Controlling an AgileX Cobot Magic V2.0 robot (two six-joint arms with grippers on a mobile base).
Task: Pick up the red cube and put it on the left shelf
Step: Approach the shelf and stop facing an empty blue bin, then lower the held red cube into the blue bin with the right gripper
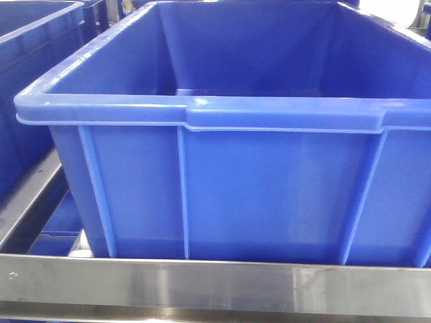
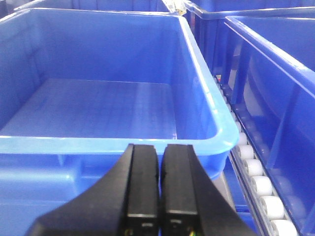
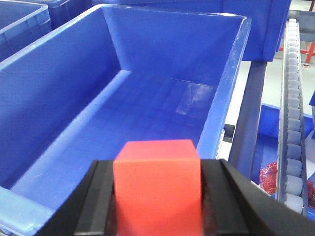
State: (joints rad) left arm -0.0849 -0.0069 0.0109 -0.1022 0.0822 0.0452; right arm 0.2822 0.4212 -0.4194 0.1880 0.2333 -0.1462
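**Red cube gripped over crate, not yet released**

Red cube (image 3: 156, 184) is clamped between the black fingers of the right tool (image 3: 156, 196), over the near wall of an open blue crate (image 3: 74, 83) whose floor is bare.

Risks:
- The cube is barely past the near rim. Opening now could clip the rim and drop it outside, perhaps toward the roller track (image 3: 293, 123) at right.
- A drop from height may bounce on the hard plastic.
- I cannot confirm that this crate stands on the left shelf (image 1: 215, 286), so the placement may be wrong.

Pose: the right arm pitches forward and down into the crate. The left tool (image 2: 160, 182) is closed on nothing, fingers together, low before the near rim of a second crate (image 2: 98, 108). In the front view, a crate sits behind the shelf's front rail.
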